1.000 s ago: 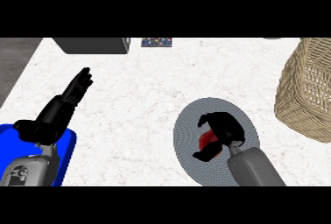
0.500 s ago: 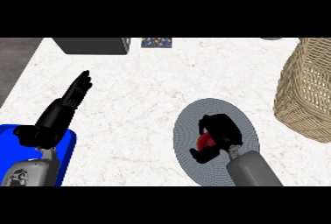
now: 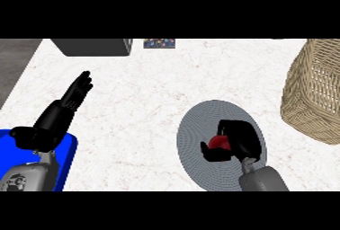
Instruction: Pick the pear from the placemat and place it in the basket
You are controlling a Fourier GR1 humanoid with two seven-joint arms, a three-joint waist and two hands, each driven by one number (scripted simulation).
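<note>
A red pear (image 3: pixel 218 143) lies on the round grey placemat (image 3: pixel 198 130) at the lower middle right of the head view. My right hand (image 3: pixel 239 138) is curled round the pear, fingers over its top and thumb at its lower left, so only a small red patch shows. The wicker basket (image 3: pixel 312 92) stands at the right edge, just beyond the placemat. My left hand (image 3: pixel 66 105) rests at the left with its fingers straight and pointing up, holding nothing.
A blue object (image 3: pixel 65 159) lies at the lower left under my left forearm. A dark grey box (image 3: pixel 93 46) and a small patterned item (image 3: pixel 159 43) sit at the counter's far edge. The counter's left edge runs beside the left hand.
My right hand has closed further round the pear and shifted slightly toward the near edge of the placemat. The left hand has not moved.
</note>
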